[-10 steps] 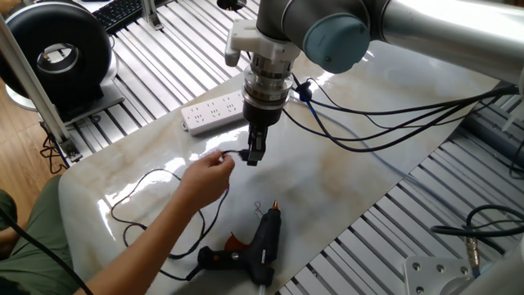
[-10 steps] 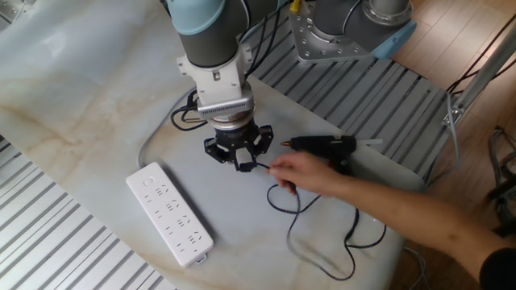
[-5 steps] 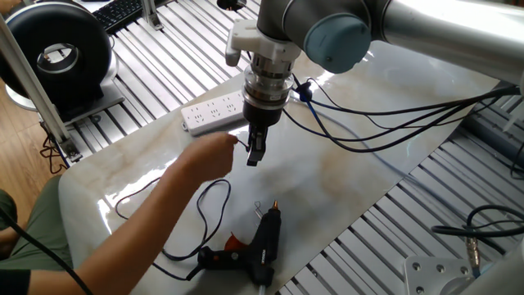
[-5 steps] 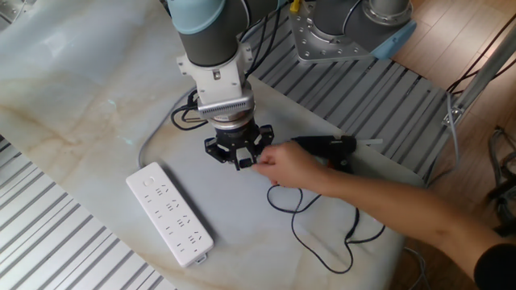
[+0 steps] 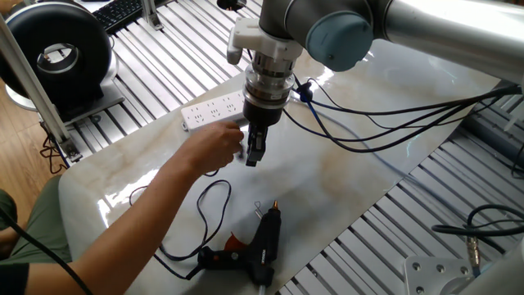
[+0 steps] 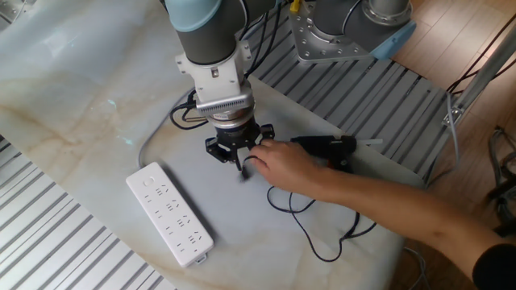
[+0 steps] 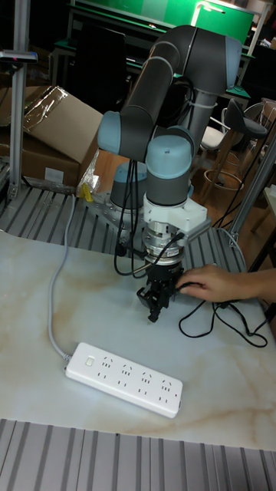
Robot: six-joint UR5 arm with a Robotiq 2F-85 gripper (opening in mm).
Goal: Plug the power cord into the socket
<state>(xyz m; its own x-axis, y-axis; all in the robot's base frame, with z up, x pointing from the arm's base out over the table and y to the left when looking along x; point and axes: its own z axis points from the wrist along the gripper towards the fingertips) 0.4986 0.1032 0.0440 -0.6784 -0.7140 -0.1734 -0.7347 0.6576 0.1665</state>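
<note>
Watching from my station, I see the gripper [image 5: 254, 156] pointing straight down above the marble table [image 6: 72, 97], with a person's hand [image 6: 278, 165] pressed right against its fingertips. The fingers are partly open, neither clenched nor fully released. The plug itself is hidden there; the power cord [image 6: 322, 242] trails in loops from the hand across the table toward the glue gun [image 5: 260, 242]. The socket [image 7: 123, 380] lies flat on the table, apart from the gripper, its grey cable [image 7: 55, 307] curving away.
</note>
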